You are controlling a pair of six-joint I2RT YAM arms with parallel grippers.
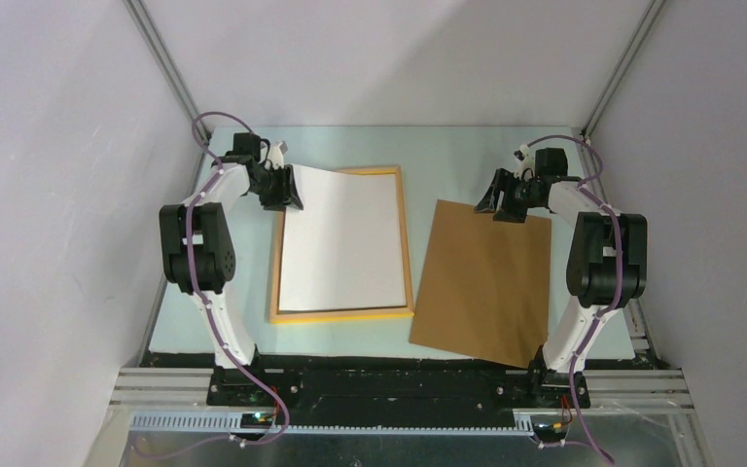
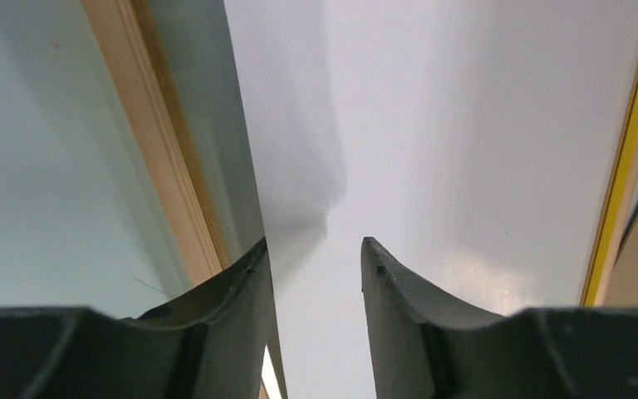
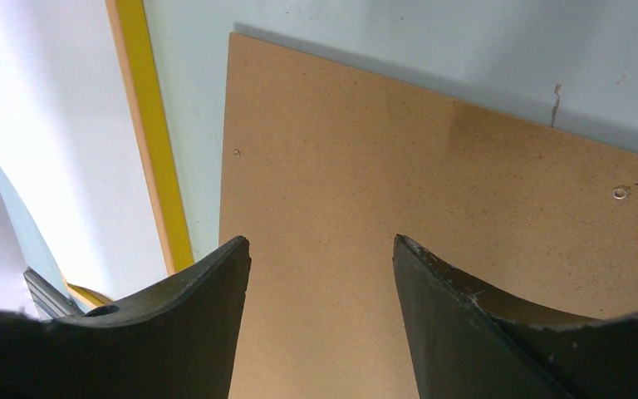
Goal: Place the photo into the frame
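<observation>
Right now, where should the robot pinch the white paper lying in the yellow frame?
Probably the far-left corner of the photo, coming in from the left side, where the left gripper sits with its jaws apart. That corner curls up off the frame, so a finger could slip under it. The rest lies flat inside.

No legible text, label, brand, number or sign is found in any of the three views
</observation>
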